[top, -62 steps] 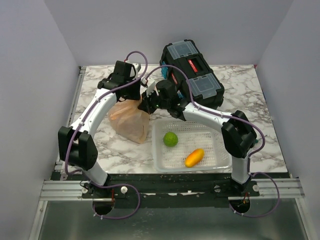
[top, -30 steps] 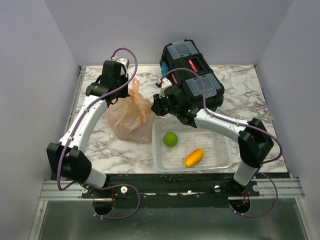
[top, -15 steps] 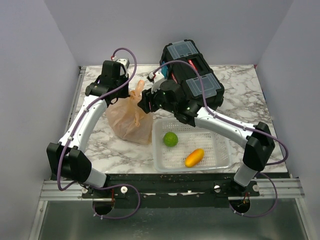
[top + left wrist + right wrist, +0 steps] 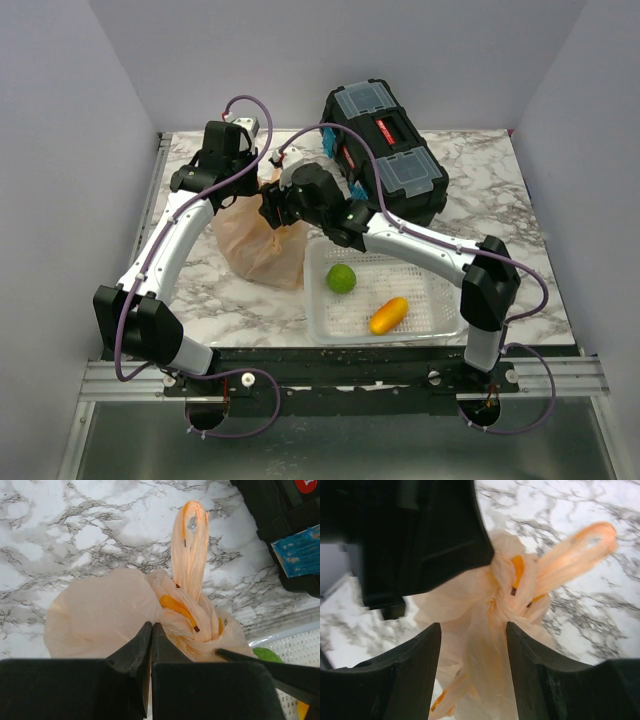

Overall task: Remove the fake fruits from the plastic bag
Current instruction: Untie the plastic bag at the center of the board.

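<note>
— Marble table (image 4: 480, 165): which step?
— Opening the plastic bag (image 4: 258, 240), just beside the basket (image 4: 320, 330). Left gripper (image 4: 151, 630) appears pinched on its film; right gripper (image 4: 473, 627), fingers spread, straddles the neck.
— Next?
— Likely clamp and pull apart; fruits in the basket.

Recorded for the plastic bag (image 4: 262, 245): translucent peach-tan, deepening to brighter orange along the loop handle (image 4: 190, 540) and in the gathered folds below it. For the table (image 4: 480, 170): white marble pattern with grey veining. For the toolbox (image 4: 385, 150): black, with clear lid panels, a red label and a blue part at one side. For the basket (image 4: 430, 300): white mesh. Within it, one green ball (image 4: 342, 278) and one orange oblong fruit (image 4: 389, 315). For both arms: white shells, black joints, purple cables. For the left gripper (image 4: 151, 627) and right gripper (image 4: 472, 630): black throughout.
</note>
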`<act>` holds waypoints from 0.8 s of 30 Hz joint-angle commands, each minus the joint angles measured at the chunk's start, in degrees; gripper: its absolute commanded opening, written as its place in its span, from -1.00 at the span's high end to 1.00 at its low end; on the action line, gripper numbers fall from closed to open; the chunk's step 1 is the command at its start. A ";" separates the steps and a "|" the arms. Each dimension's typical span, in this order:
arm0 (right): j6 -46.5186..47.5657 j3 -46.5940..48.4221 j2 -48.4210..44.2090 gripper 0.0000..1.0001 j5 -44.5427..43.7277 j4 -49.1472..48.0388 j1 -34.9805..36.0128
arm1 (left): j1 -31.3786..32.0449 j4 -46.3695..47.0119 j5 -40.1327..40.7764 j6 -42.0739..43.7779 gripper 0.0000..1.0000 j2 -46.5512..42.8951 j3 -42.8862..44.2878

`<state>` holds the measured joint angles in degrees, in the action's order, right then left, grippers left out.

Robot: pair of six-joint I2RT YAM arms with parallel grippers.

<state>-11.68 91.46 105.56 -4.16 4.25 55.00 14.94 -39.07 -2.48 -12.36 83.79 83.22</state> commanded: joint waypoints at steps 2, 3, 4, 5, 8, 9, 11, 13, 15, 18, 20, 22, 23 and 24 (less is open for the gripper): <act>3.26 2.85 3.20 -0.08 -19.86 4.27 3.26 | -1.03 0.17 -1.92 -0.91 1.00 -0.99 0.99; 3.94 2.74 3.25 0.02 -22.29 4.16 3.88 | -1.14 0.22 -1.91 -0.98 1.00 -1.00 0.85; 4.44 2.48 3.17 0.11 -24.59 3.79 4.50 | -1.23 0.27 -2.06 -1.10 1.00 -1.00 0.86; 4.49 2.28 3.08 0.26 -26.11 3.59 4.73 | -1.31 0.27 -2.38 -1.15 1.00 -1.00 0.90; 4.49 2.23 2.98 0.37 -27.74 3.90 4.83 | -1.66 0.24 -2.59 -1.42 1.00 -1.00 0.95; 4.48 2.46 3.15 0.40 -28.69 4.20 4.77 | -1.75 0.29 -2.27 -1.44 1.00 -1.08 0.90; 4.33 2.64 3.41 0.53 -31.12 4.95 4.81 | -1.93 0.31 -2.01 -1.52 1.00 -1.14 0.83; 4.28 1.92 2.94 0.65 -32.04 4.76 4.87 | -2.10 0.31 -2.05 -1.61 1.00 -1.09 0.86; 4.14 0.44 1.85 0.72 -32.14 3.75 4.88 | -2.28 0.27 -2.00 -1.70 1.00 -1.15 0.82; 3.52 -2.74 -0.69 0.92 -31.62 1.58 4.85 | -2.61 0.31 -1.95 -1.70 1.00 -1.15 0.81; 2.99 -5.47 -2.79 0.99 -29.94 -0.89 4.83 | -2.99 0.31 -1.91 -1.78 1.00 -1.19 0.77; 2.16 -9.94 -5.64 0.99 -26.50 -5.51 4.74 | -3.62 0.40 -2.12 -2.03 1.00 -1.26 0.69; 1.75 -12.83 -7.61 0.99 -24.41 -8.77 4.50 | -3.88 0.40 -2.46 -2.10 1.00 -1.34 0.66; 1.25 -15.44 -9.01 0.99 -20.54 -11.81 3.99 | -4.16 0.47 -2.65 -2.29 1.00 -1.31 0.63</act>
<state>-8.54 83.48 103.28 -31.51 2.55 59.88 12.36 -39.09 -3.99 -13.80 83.79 83.22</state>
